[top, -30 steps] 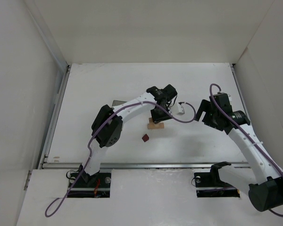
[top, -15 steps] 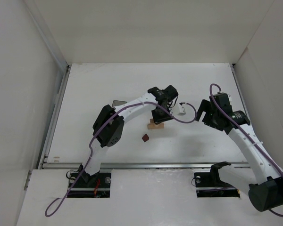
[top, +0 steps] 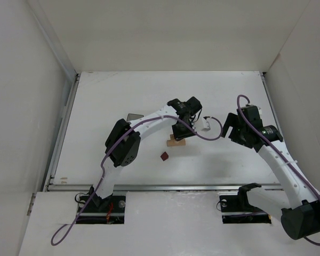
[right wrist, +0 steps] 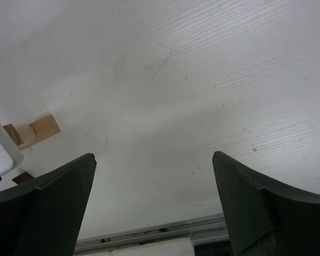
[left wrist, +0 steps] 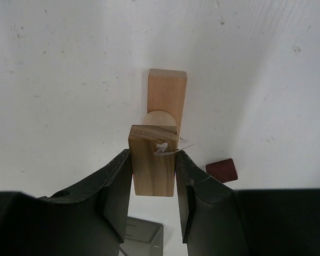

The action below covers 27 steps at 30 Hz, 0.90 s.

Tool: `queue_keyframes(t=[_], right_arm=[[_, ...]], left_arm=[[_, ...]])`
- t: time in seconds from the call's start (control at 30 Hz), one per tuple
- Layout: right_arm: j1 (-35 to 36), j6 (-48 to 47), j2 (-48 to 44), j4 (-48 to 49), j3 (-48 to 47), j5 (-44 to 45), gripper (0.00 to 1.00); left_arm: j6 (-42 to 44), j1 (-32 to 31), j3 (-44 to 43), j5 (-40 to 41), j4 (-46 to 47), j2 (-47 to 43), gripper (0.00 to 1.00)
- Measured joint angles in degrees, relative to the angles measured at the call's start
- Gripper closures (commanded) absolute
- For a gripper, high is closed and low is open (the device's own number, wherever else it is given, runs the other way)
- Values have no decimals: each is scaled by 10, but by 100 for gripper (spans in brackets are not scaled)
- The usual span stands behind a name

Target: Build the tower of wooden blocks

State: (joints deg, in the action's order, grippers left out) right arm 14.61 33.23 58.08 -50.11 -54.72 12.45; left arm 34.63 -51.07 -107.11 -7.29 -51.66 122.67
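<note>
My left gripper (left wrist: 153, 160) is shut on a tan wood block (left wrist: 152, 162) and holds it just above the stack. Below it a pale tan plank (left wrist: 168, 88) lies flat on the table with a small rounded tan piece (left wrist: 159, 117) on top. I cannot tell whether the held block touches that piece. A dark red-brown cube (left wrist: 222, 170) lies to the left of the plank. In the top view the left gripper (top: 180, 130) hangs over the plank (top: 176, 141), and the cube (top: 164, 156) lies nearer the arms. My right gripper (right wrist: 154, 176) is open and empty, right of the blocks (right wrist: 34, 132).
A dark grey see-through bin (top: 132, 116) sits behind the left arm and shows under the left fingers (left wrist: 141, 239). A metal rail (top: 165, 186) runs along the table's near edge. White walls (top: 48, 80) enclose the table on the left, far and right sides.
</note>
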Motion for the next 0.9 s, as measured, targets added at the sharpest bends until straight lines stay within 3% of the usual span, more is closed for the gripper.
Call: queue_keyframes(t=[0.5,0.9], right_arm=[[0,0,0,-1,0,1,4],[0,0,0,-1,0,1,4]], left_arm=[[5,-3,1,0,5,3,100],[12,-3,14,0,16,3,94]])
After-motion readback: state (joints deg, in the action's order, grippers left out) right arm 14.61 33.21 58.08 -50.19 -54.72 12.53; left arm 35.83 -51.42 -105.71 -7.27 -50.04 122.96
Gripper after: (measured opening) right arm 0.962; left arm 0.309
